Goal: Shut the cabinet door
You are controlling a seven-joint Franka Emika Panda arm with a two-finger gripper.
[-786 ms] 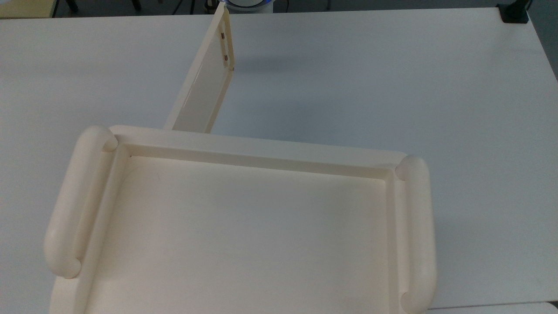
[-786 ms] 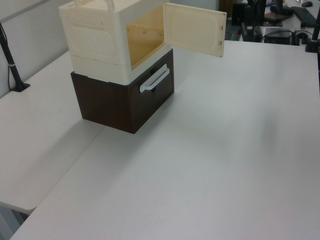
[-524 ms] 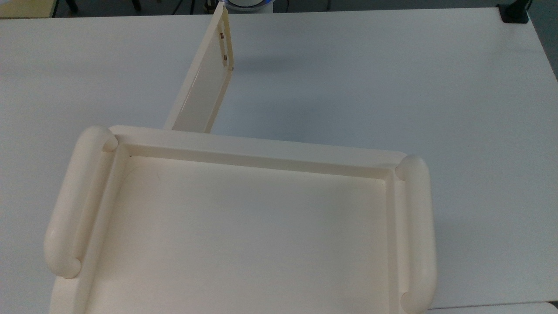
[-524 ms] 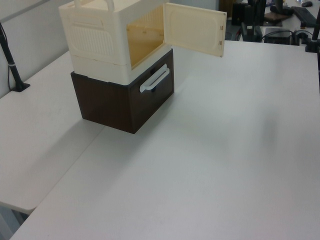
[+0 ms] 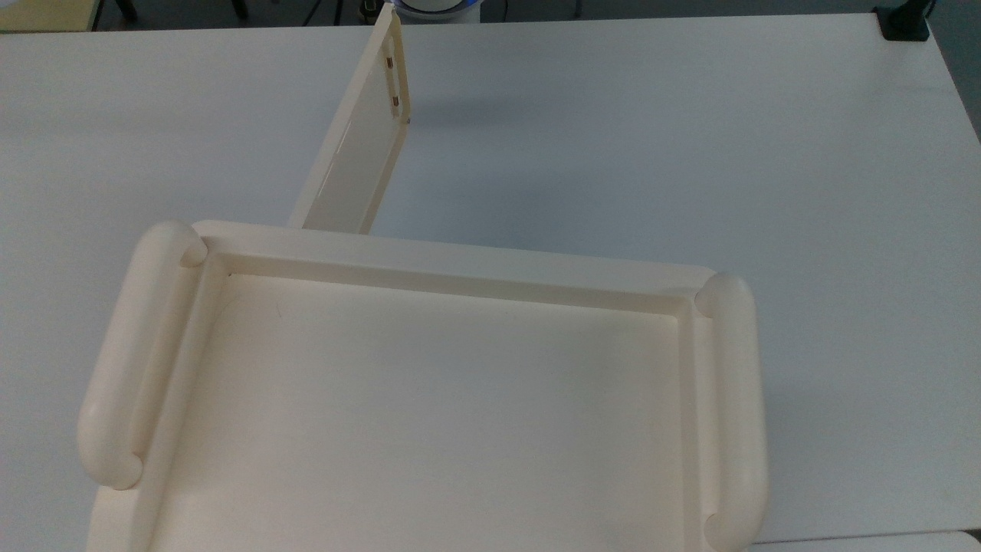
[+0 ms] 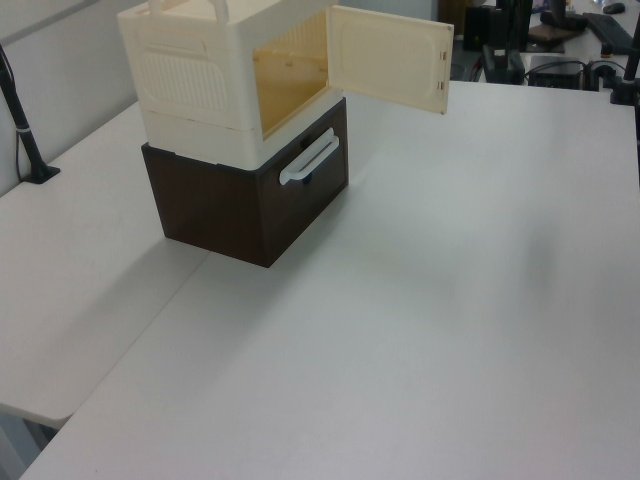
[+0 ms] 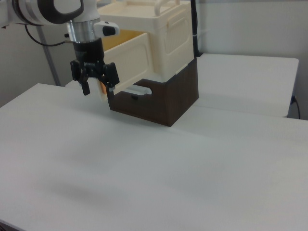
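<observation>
Item, as I read it: gripper (image 7: 98, 89), fingers spread, hanging at the free handle edge of the cabinet door (image 7: 126, 60), which stands swung wide from the cabinet (image 7: 163, 36).

We find no writing, label, brand, number or sign that we can read anywhere in these pictures.
</observation>
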